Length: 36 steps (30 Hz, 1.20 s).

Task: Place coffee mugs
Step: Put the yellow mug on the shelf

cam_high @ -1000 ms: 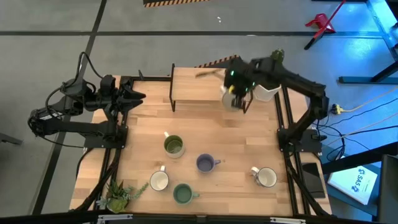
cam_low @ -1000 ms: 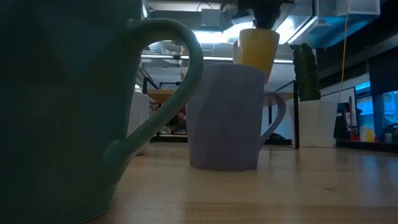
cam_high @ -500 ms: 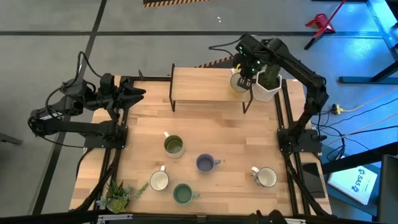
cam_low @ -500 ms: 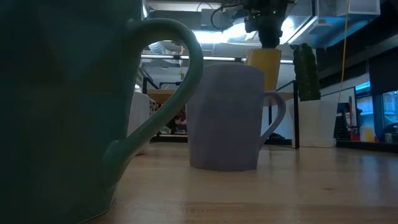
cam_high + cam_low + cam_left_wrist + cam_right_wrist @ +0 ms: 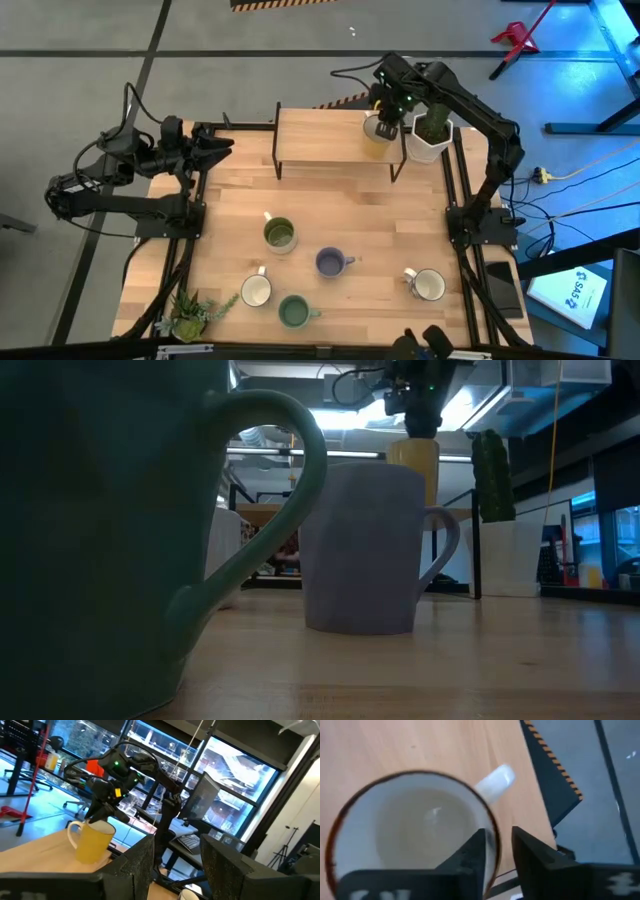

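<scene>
My right gripper [image 5: 387,113] stands over the right end of the raised wooden shelf [image 5: 320,135], opening on a yellow mug [image 5: 376,131] with a cream inside. The same mug [image 5: 95,842] appears upright on the shelf in the left wrist view. On the table below stand an olive mug [image 5: 280,235], a purple-blue mug [image 5: 330,262], a green mug [image 5: 293,311] and two white mugs [image 5: 257,290] [image 5: 428,285]. My left gripper [image 5: 175,870] waits open at the table's far left corner. My right gripper is letting go of the yellow mug's rim [image 5: 491,827], a short way round from the handle [image 5: 495,779]. One finger [image 5: 474,851] is inside the mug and one finger [image 5: 530,851] is outside. The fingers come from above, pointing down. The mug is upright, its base on the shelf.
A white pot with a cactus [image 5: 430,135] stands right beside the yellow mug, at the table's far right corner. A small green plant [image 5: 190,315] lies at the near left corner. In the low view the green mug [image 5: 100,530] and purple-blue mug [image 5: 365,550] block most of the scene.
My right gripper has carried the yellow mug from the shelf's front edge toward the table's far edge, over the shelf's right end, and lowered it. The mug hung tilted a second ago and now stands upright.
</scene>
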Motion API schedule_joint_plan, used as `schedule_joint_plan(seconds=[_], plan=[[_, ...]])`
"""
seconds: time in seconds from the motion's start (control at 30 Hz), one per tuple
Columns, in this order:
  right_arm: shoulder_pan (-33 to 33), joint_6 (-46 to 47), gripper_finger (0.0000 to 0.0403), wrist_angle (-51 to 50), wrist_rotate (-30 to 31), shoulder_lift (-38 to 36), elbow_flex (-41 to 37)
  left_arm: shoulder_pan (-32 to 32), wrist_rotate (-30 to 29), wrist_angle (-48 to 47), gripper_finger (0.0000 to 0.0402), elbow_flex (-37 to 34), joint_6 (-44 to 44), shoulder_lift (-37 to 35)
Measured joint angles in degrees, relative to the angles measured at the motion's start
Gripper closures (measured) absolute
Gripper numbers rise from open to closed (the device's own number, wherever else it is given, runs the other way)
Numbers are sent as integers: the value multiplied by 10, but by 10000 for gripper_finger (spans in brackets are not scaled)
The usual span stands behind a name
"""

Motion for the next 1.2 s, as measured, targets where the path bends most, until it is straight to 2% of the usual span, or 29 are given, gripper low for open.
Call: schedule_joint_plan(seconds=[0.2,0.43,0.53,0.6,0.7,0.83,0.9,1.0,1.2], plan=[[0,-17,262,21,31,-2,31,0,-1,0,248,0,0,0],[16,-50,260,-73,12,-9,152,0,-1,0,248,0,0,0],[38,-46,265,-143,88,-25,153,0,-1,-1,248,0,0,0],[49,-24,271,-132,138,-50,117,0,-3,-5,248,0,0,0],[63,9,281,-101,146,-99,41,0,-15,-13,248,0,4,0],[70,59,294,-95,191,-160,-87,0,-17,-18,248,0,7,0],[68,72,300,-46,182,-190,-159,0,-20,-18,248,0,12,0],[64,73,309,54,122,-228,-260,0,-24,-18,248,0,12,0],[63,79,319,218,120,-242,-400,0,-30,-18,248,0,14,0]])
